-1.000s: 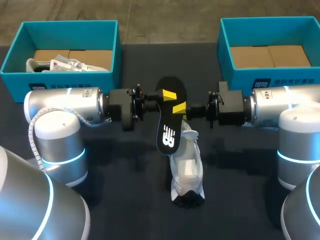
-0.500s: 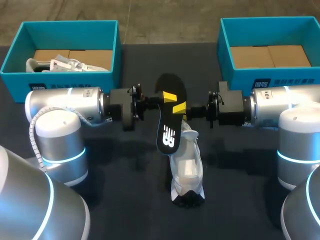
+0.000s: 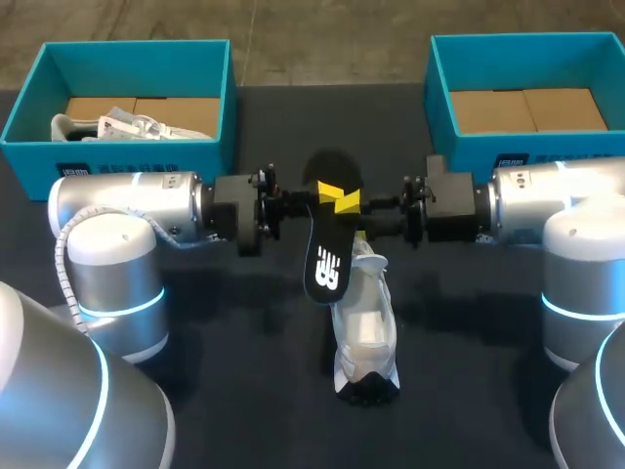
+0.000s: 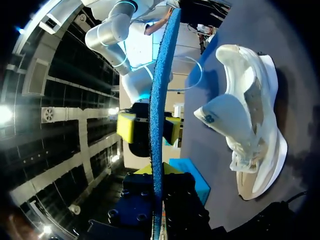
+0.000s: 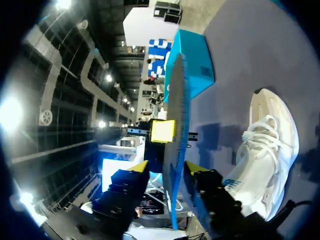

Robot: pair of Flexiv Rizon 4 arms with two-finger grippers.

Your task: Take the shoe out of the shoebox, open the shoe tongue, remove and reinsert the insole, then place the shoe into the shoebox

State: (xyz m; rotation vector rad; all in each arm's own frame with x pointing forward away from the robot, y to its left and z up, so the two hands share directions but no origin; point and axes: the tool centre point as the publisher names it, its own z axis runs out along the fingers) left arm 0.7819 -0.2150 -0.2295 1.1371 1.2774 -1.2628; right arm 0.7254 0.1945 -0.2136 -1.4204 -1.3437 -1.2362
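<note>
Black foam side up, the insole [image 3: 327, 256] is held level in the air between your two arms, its near end well above the table and to the left of the white shoe [image 3: 366, 327]. That shoe lies on the dark worktop [image 3: 244, 342], out of both boxes, with its opening toward the arms.

Your left pincer [image 3: 327, 192] is clamped on the insole's far half. In its own wrist view the yellow tips sit tight against both faces of the thin blue edge, so this arm carries the weight.

Your right pincer [image 3: 349, 202] is on the other side at nearly the same height. Its fingers [image 4: 172, 131] straddle the insole, but the left wrist view shows a dark gap between one pad and the foam, so I read it as opening and letting go.

The hold looks chosen for reinsertion. Gripped high and held level, the insole can be fed into the shoe. I judge removal done and reinsertion about to start.

Behind the arms, the right shoebox [image 3: 459, 147] shows only its cardboard floor, so it is likely where the shoe goes afterwards. The left shoebox [image 3: 127, 156] holds another pale shoe [image 3: 117, 125], well apart from the work.
</note>
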